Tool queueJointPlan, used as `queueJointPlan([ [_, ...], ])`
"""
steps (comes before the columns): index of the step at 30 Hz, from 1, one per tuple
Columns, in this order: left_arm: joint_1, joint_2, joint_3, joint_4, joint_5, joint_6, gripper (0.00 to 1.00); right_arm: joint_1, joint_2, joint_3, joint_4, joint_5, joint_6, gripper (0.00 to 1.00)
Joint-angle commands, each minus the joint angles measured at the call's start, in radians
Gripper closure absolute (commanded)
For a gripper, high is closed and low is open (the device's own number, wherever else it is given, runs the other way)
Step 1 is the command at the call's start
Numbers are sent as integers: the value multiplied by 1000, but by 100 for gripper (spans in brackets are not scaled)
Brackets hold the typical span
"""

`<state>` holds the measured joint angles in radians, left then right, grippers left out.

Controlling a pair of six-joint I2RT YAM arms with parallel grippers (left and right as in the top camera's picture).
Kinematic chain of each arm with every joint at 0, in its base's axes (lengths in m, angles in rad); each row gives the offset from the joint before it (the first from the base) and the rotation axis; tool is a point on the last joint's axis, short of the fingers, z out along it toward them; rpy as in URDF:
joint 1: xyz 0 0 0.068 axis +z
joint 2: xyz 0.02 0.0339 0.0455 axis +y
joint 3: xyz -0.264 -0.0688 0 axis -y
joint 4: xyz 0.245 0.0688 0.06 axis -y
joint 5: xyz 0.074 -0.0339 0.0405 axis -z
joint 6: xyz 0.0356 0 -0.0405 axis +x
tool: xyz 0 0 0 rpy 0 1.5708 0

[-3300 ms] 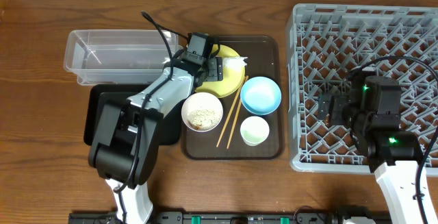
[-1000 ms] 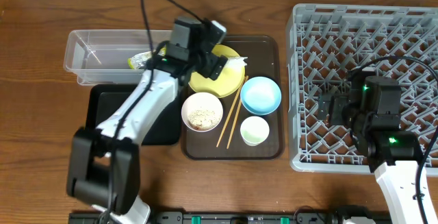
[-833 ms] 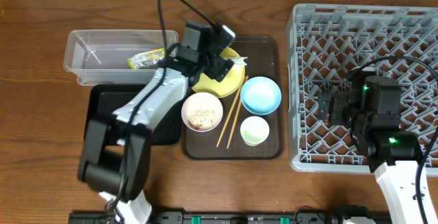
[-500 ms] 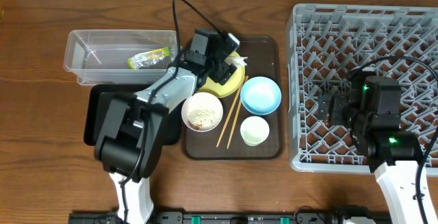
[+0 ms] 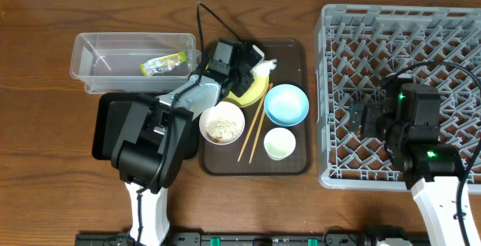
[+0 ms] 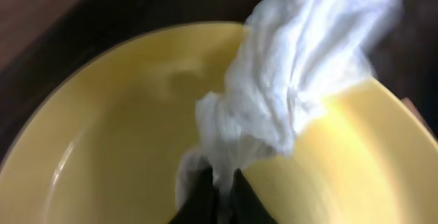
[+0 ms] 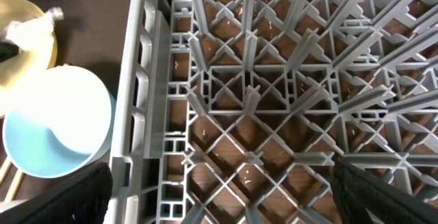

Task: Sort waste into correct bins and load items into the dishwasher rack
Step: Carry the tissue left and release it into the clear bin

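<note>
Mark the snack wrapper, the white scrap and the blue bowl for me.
snack wrapper (image 5: 164, 65), overhead view, middle of the wrapper, lying in the clear tub (image 5: 113, 65).
white scrap (image 6: 294, 66), left wrist view, its crumpled upper part over the yellow plate (image 6: 123, 135).
blue bowl (image 5: 286, 104), overhead view, centre of its inside.

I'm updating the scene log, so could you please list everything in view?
snack wrapper: 1, green-yellow, inside clear tub
clear tub: 1, transparent, far left
black tray: 1, black, beside tub
brown tray: 1, brown, centre
yellow plate: 1, on brown tray
white scrap: 1, over plate
blue bowl: 1, brown tray
white bowl: 1, holds rice scraps, brown tray
cup: 1, white, brown tray
chopsticks: 2, wooden, brown tray
rack: 1, grey, right
left gripper: pinching white scrap
right gripper: open, over rack
</note>
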<state>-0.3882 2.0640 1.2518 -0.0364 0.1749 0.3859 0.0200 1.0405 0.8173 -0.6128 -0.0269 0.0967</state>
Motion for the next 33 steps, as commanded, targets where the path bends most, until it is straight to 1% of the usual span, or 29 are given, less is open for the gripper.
queueJointPlan([
  [1,-2,-67,9,-52,-3,-77,94,0,0,21,-2,0,-8,1],
  [8,8,-271,9,-268,-7,-203,94,0,0,21,-2,0,-8,1],
  [9,14,-301,9,-290,-22,-237,94,0,0,21,-2,0,-8,1],
  [13,71,-398,9,-370,-181,-479,94,0,0,21,-1,0,-8,1],
  [15,117,-419,9,-390,-225,-605,94,0,0,21,-1,0,-8,1],
  [20,259,-413,9,-405,-225,-889,93,0,0,21,-2,0,-8,1],
  [21,288,-410,9,-404,-225,-936,93,0,0,21,-2,0,-8,1],
  [23,330,-404,9,-404,-225,-989,93,0,0,21,-2,0,-8,1],
  [24,349,-399,9,-404,-224,-1014,91,0,-1,21,-2,0,-8,1],
  [25,363,-396,9,-405,-224,-1032,87,0,0,21,-2,0,-8,1],
  [26,375,-391,9,-405,-224,-1044,78,0,-1,21,-2,0,-8,1],
  [28,389,-386,9,-405,-224,-1046,66,0,-1,21,-2,0,-8,1],
  [32,396,-386,9,-394,-224,-1046,52,0,0,21,-2,0,-8,1],
  [33,396,-387,9,-388,-222,-1045,51,0,-1,21,-2,0,-8,1],
])
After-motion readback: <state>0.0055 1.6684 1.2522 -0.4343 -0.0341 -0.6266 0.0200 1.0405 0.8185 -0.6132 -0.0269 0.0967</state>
